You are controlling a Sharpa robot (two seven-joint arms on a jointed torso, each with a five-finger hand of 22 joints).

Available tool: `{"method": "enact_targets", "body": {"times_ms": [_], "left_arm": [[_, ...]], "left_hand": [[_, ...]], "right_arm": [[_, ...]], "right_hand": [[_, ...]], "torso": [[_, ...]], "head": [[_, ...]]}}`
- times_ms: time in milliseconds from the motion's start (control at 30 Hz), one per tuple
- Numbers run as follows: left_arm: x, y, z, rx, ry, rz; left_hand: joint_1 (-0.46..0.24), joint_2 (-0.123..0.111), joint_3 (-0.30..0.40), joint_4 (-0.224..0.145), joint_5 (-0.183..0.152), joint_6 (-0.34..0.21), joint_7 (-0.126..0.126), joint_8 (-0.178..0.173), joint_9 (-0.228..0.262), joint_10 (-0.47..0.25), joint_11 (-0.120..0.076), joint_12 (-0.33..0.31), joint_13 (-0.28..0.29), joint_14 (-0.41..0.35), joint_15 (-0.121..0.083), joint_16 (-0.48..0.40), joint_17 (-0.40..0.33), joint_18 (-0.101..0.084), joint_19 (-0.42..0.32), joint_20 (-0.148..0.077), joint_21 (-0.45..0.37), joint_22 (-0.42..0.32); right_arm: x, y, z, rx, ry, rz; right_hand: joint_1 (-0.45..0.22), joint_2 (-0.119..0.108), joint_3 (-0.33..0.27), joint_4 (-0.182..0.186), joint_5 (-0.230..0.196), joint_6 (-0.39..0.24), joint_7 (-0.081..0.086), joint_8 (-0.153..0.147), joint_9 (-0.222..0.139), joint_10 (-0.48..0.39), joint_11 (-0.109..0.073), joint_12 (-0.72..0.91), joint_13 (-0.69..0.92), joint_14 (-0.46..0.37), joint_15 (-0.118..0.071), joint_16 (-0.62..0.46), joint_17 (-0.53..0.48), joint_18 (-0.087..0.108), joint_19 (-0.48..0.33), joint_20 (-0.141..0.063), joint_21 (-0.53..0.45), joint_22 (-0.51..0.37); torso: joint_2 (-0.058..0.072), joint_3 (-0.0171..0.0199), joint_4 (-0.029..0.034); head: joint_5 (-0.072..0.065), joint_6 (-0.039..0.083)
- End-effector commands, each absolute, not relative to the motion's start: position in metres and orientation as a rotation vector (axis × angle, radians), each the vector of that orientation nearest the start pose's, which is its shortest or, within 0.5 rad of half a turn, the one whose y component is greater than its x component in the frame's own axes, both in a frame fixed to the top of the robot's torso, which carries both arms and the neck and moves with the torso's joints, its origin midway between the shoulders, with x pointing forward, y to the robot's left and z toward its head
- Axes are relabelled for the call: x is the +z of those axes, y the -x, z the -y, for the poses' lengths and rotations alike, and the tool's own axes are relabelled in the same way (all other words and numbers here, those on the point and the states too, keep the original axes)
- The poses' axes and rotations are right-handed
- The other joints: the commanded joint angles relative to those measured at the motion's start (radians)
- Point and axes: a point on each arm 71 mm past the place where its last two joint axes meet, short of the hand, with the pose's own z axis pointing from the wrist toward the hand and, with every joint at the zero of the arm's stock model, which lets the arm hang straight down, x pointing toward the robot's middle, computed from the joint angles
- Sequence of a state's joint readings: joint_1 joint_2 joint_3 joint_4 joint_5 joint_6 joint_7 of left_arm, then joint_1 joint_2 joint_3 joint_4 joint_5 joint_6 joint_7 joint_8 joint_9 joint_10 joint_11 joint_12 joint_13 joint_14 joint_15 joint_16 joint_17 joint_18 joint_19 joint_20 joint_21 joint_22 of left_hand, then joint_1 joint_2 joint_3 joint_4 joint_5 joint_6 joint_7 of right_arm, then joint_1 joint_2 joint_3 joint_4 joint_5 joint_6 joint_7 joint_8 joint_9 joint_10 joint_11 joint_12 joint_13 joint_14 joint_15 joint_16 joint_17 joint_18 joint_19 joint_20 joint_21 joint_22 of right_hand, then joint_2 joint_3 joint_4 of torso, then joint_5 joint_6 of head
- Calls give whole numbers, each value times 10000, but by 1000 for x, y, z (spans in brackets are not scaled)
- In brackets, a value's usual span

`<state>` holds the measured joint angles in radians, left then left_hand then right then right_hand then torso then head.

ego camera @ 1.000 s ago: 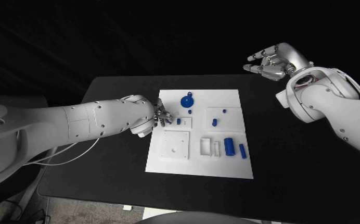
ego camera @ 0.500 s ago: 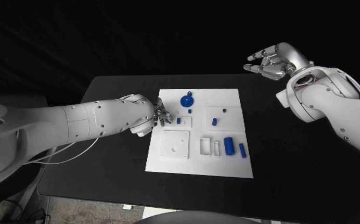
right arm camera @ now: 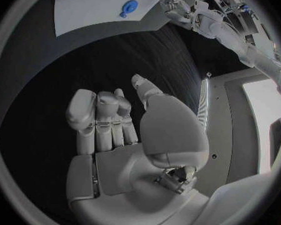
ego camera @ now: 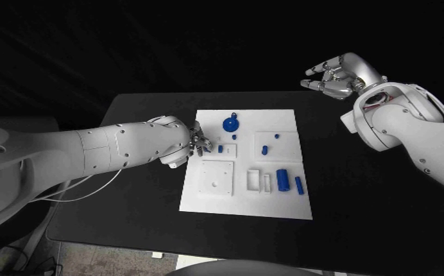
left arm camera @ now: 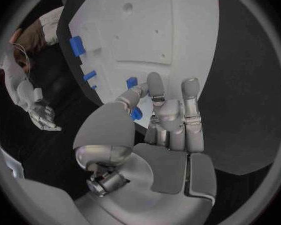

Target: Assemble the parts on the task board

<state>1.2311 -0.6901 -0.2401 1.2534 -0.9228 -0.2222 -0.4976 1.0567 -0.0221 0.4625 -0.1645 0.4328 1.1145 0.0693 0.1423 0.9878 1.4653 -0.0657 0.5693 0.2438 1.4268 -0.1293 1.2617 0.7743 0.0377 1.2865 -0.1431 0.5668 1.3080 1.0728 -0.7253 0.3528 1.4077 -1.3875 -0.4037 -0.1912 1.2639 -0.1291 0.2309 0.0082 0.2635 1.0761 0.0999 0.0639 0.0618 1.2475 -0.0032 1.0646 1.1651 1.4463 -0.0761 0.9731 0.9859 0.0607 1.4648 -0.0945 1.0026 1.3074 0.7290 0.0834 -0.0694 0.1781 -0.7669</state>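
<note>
Pinching small blue part with left hand over left edge of task board; advise lowering straight into slot. Right hand empty, fingers loosely apart, well off table.

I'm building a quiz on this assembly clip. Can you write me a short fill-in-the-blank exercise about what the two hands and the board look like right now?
1. The left hand pinches a small part of ____ colour at the task board.
2. The right hand hangs above the table's far right corner and holds ____.
3. The round blue part lies near the board's ____ edge.

Missing words: blue; nothing; far
</note>
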Motion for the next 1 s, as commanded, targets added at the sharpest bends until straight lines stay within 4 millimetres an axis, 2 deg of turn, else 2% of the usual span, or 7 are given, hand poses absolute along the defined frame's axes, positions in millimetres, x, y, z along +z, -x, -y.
{"method": "enact_targets", "body": {"times_ms": [33,1000], "left_arm": [[-283,-504,-237,-2613,5104,-21838],[-284,-505,-240,-2531,5011,-22090]], "left_hand": [[34,89,233,-176,54,851,-828,52,11,485,-56,27,-15,50,-22,42,-14,128,-23,18,56,159],[50,80,264,-215,81,832,-828,98,59,484,-63,15,-30,50,-10,50,-32,134,-33,33,50,161]], "right_arm": [[-113,-533,205,7169,-2476,-14092],[-114,-533,206,7150,-2489,-14112]], "right_hand": [[-5,-6,56,16,27,14,-1,-22,5,-17,2,-45,5,-9,22,-59,-4,121,290,27,-53,1307],[4,-3,66,4,19,13,0,-23,5,-13,2,-37,11,-8,22,-52,4,119,293,27,-46,1309]], "torso": [[1,-6,-1],[7,-1,-13]], "head": [[6,11],[10,28]]}}
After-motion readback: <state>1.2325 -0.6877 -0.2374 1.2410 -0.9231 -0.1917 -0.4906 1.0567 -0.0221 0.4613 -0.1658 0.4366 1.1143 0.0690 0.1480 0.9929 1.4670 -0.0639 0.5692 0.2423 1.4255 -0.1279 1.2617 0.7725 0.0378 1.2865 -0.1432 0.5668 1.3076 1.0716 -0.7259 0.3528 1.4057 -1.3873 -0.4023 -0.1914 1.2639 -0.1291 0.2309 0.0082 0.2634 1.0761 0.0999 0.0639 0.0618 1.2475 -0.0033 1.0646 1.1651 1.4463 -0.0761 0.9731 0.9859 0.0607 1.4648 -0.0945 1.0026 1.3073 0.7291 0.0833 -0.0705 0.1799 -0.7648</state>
